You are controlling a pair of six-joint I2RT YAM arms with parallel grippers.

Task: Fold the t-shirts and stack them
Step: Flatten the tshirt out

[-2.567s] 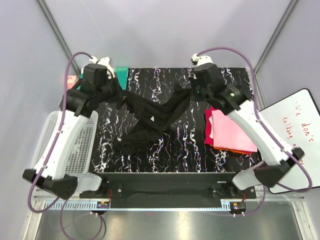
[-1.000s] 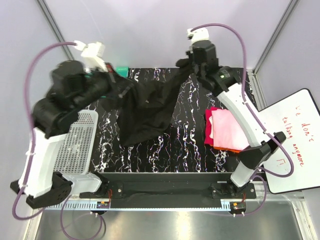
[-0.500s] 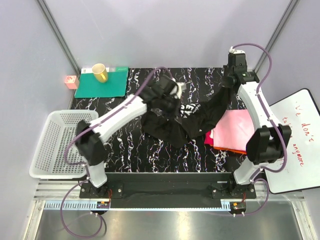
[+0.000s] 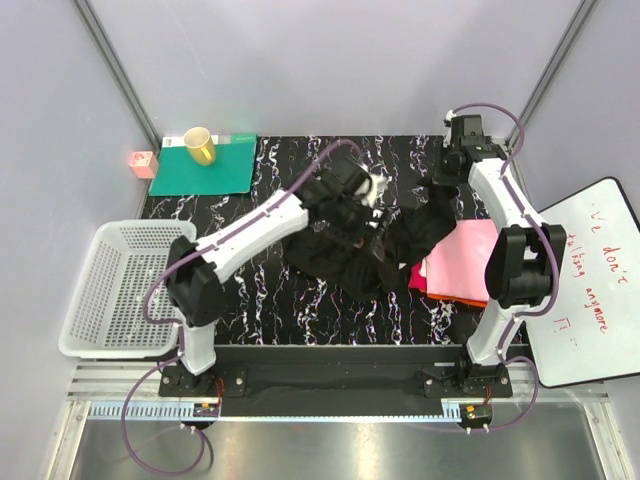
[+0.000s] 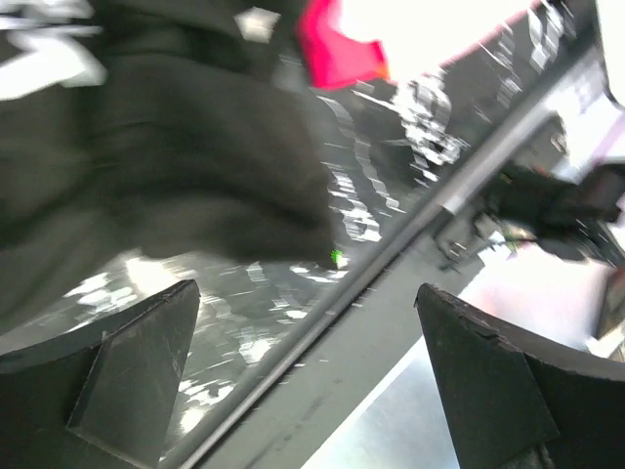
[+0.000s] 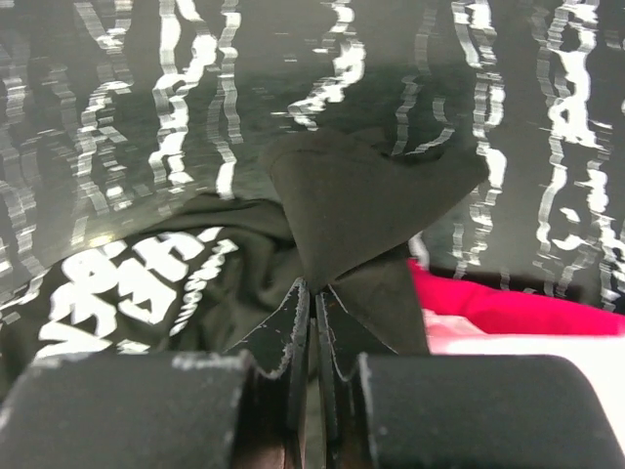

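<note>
Top view: the black t-shirt, stretched aloft between both arms a second ago, is now dropped in a crumpled heap under the left gripper. One corner is kept at the right gripper, and the folded stack sits just beside it

Left wrist: jaws are spread wide with nothing between, cloth lies ahead

Right wrist: jaws are clamped on a shirt fold

Spreading is judged unfinished and folding not begun

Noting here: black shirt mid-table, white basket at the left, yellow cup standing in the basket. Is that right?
No. The cup stands on the green mat at the far left, not in the basket, as the top view shows. The shirt and the basket's place are as you say.
</note>
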